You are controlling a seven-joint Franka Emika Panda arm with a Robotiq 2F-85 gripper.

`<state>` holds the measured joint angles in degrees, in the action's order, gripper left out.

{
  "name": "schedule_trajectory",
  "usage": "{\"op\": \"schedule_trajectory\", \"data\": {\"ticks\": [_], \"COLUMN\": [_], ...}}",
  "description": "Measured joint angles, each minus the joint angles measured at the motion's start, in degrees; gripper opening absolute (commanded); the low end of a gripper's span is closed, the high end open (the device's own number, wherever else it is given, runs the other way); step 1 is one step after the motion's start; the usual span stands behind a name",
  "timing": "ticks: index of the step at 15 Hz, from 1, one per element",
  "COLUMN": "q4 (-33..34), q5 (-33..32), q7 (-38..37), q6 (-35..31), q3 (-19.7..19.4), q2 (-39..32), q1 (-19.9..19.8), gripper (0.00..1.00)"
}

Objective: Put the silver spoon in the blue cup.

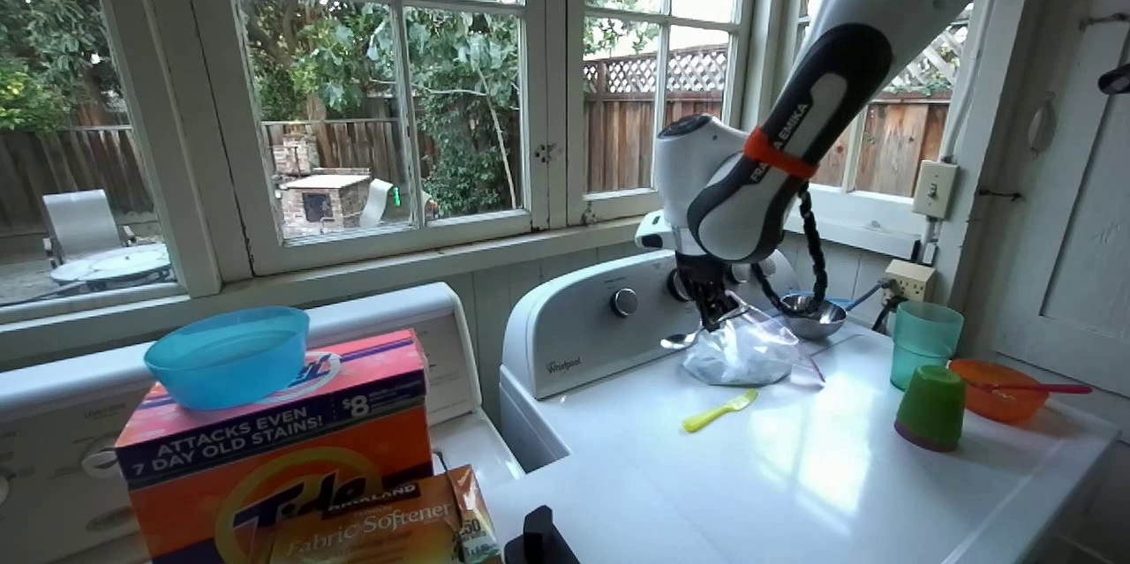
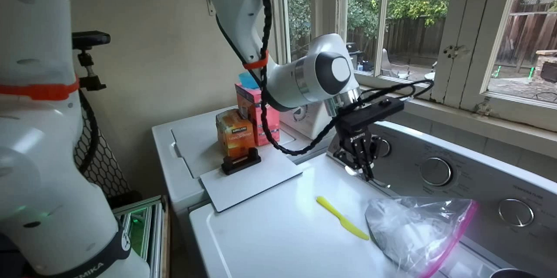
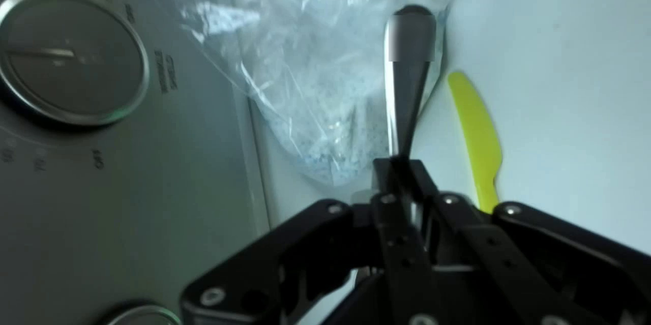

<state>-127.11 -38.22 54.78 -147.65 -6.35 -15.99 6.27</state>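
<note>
1. Pinching the silver spoon (image 3: 410, 81), the gripper (image 3: 401, 165) had its fingers drawn tight on the metal; the handle jutted past them in the wrist view.
2. In both exterior views, the spoon showed beside the grey control panel (image 1: 569, 321), near the clear bag (image 1: 742, 354).
3. Well apart from it, the blue cup (image 1: 925, 334) stood upright behind the green cup (image 1: 932, 402) in an exterior view.
4. A yellow-green knife (image 3: 478, 131) lay near the bag.

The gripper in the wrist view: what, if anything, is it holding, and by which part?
The silver spoon; the gripper holds it by the narrow part of its handle, whose broader end sticks out beyond the grip.
</note>
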Motion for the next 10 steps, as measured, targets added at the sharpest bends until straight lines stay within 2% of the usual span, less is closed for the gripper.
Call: {"op": "schedule_trajectory", "data": {"ticks": [3, 7, 8, 10], "q4": [0.07, 0.23, 0.4, 0.46], "q5": [-8.19, -11.62, -11.66, -11.67], "q7": [-8.15, -16.02, -17.67, -17.88], "q6": [11.07, 25.48, 28.62, 29.18], "q3": [0.53, 2.29, 2.58, 3.54], "q2": [4.03, 6.14, 6.17, 6.14], "q1": [0.46, -0.11, -0.35, -1.28], "gripper": [0.02, 0.02, 0.09, 0.09]}}
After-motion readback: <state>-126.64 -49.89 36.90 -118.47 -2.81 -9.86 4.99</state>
